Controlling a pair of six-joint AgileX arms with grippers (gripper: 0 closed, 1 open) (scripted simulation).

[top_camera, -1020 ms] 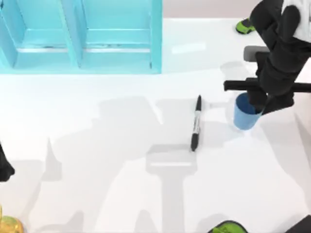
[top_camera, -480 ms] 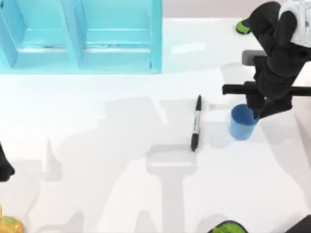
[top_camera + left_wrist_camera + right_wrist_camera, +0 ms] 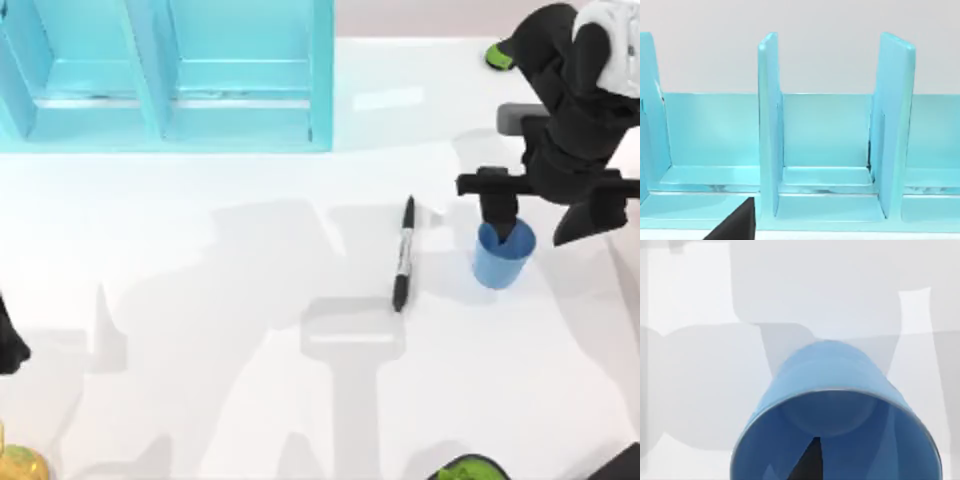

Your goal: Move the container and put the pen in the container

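Container point(image 3: 500, 260), a small blue tapered cup, stands upright on the white table point(image 3: 250, 400) at the top view's right, just beside the pen point(image 3: 403, 255), which lies flat to its left with its length running roughly toward the table's far edge. Right gripper point(image 3: 530, 225) sits over the cup's rim with its fingers spread: one dark fingertip point(image 3: 807, 462) dips inside the cup's mouth, the other stands well out to the right, clear of the wall. Judged step: the cup's relocation ends or the grasp is opening; the pen is not yet in the cup. Next move calls for lifting clear without tipping the cup, then a grasp on the pen. Left arm point(image 3: 10, 345) is parked at the table's left edge, its camera facing the shelf unit.
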